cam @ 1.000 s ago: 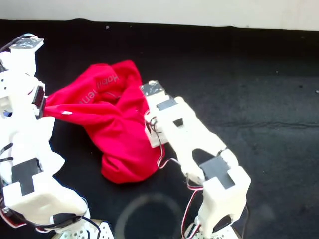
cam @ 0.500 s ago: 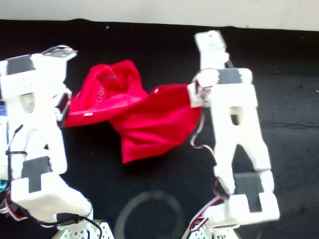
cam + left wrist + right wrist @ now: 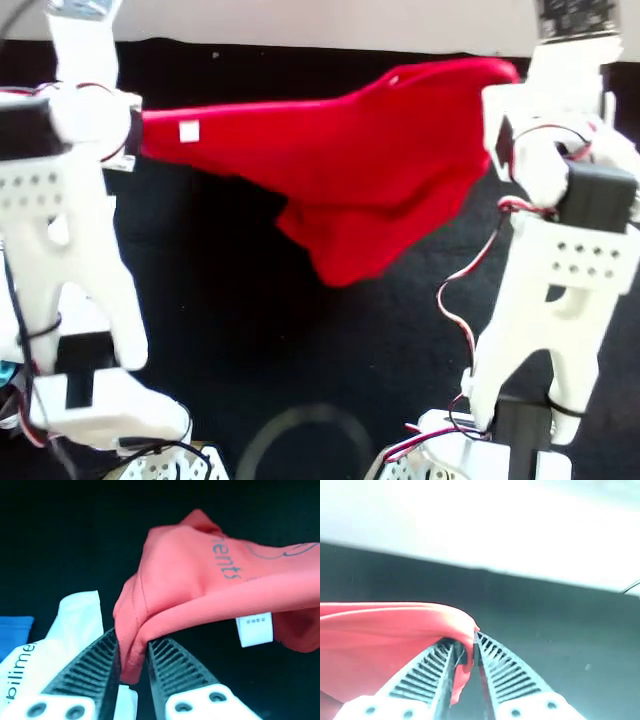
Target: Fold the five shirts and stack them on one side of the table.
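Above the black table (image 3: 250,330), a red shirt (image 3: 370,170) sags, stretched between left gripper (image 3: 132,650) and right gripper (image 3: 465,647), both clamped on its edges.

You have the shirt (image 3: 370,170) hanging above the table (image 3: 300,380), toward its far edge, with one end pinched in the left gripper (image 3: 132,645) at the left and the other in the right gripper (image 3: 465,647) at the right. Its middle sags between them. Beneath your left gripper a second shirt (image 3: 65,625) lies on the table, a third shirt (image 3: 15,630) just beside it.
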